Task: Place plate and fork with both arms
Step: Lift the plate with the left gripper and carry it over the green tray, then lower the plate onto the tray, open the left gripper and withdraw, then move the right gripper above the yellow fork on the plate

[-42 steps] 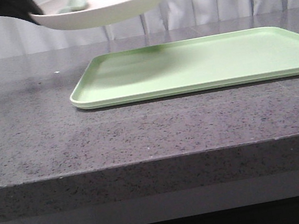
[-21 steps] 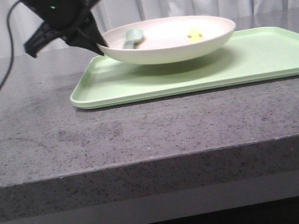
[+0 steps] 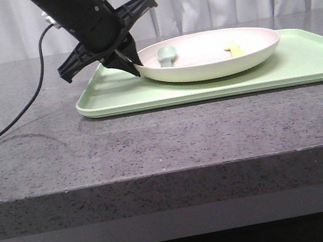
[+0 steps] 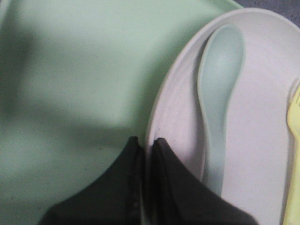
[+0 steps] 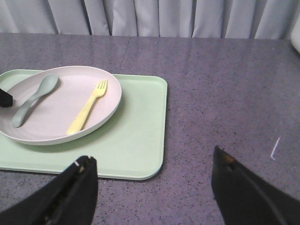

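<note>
The pale pink-cream plate sits low on the light-green tray and seems to rest on it. The yellow fork and a grey-green spoon lie in the plate. My left gripper is shut on the plate's left rim. The left wrist view shows its fingers pinching the rim of the plate, with the spoon and fork beside them. My right gripper is open and empty above the table, off the tray's corner, facing the plate and fork.
The tray lies on a grey speckled stone table. The spoon lies beside the fork in the plate. A black cable trails from the left arm across the table's left side. Pale curtains hang behind.
My left gripper has carried the plate down and to the right, from high above the tray's left end to low on the tray. Fork and spoon stayed in the plate.
</note>
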Tool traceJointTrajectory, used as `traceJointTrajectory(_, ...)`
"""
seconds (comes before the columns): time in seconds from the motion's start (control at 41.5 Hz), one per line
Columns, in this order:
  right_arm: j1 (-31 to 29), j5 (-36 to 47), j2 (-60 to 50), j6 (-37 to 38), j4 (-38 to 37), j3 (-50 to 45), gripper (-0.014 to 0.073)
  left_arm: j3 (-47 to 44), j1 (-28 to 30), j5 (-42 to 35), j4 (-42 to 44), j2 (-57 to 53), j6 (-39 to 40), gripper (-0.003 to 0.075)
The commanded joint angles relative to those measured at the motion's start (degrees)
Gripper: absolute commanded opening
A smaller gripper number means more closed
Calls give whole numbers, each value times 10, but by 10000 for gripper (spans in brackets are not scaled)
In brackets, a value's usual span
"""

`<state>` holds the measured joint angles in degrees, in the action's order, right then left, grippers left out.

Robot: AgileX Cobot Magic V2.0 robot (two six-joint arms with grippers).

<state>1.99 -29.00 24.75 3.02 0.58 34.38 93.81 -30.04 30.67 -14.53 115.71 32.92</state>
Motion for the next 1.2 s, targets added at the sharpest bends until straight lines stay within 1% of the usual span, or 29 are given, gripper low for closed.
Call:
traceJointTrajectory(0.0, 1, 48, 7, -2, -6, 18, 533, 20, -10, -33, 0, -28, 12, -17)
traceJointTrajectory(0.096, 1, 48, 7, -2, -6, 18, 533, 20, -11, -30, 9, -28, 12, 31)
traceJointTrajectory(0.168, 1, 48, 7, -2, -6, 18, 533, 20, -11, -30, 12, -28, 12, 112)
traceJointTrajectory(0.241, 1, 48, 7, -2, -6, 18, 533, 20, -11, -28, 20, -28, 11, 211)
traceJointTrajectory(0.313, 1, 48, 7, -2, -6, 18, 533, 20, -11, -20, 46, -32, 9, 270)
traceJointTrajectory(0.361, 1, 48, 7, -2, -6, 18, 533, 20, -11, -11, 80, -38, 8, 282)
traceJointTrajectory(0.53, 1, 48, 7, -2, -6, 18, 533, 20, -10, 46, 201, -83, -3, 283)
traceJointTrajectory(0.626, 1, 48, 7, -2, -6, 18, 533, 20, -9, 85, 250, -122, -71, 283)
traceJointTrajectory(0.698, 1, 48, 7, -2, -6, 18, 533, 20, -9, 109, 254, -150, -124, 283)
traceJointTrajectory(0.818, 1, 48, 7, -2, -6, 18, 533, 20, -9, 146, 232, -205, -193, 283)
traceJointTrajectory(0.915, 1, 48, 7, -2, -6, 18, 533, 20, -9, 180, 165, -249, -316, 283)
traceJointTrajectory(0.963, 1, 48, 7, -2, -6, 18, 533, 19, -9, 192, 141, -270, -357, 283)
traceJointTrajectory(1.035, 1, 48, 7, -2, -6, 18, 533, 7, -3, 196, 93, -300, -419, 283)
traceJointTrajectory(1.083, 1, 48, 7, -2, -6, 18, 533, -6, 5, 193, 56, -322, -445, 283)
traceJointTrajectory(1.155, 1, 48, 7, -2, -6, 18, 533, -45, 31, 173, -21, -358, -500, 283)
traceJointTrajectory(1.179, 1, 48, 7, -2, -6, 18, 533, -58, 36, 167, -33, -368, -511, 283)
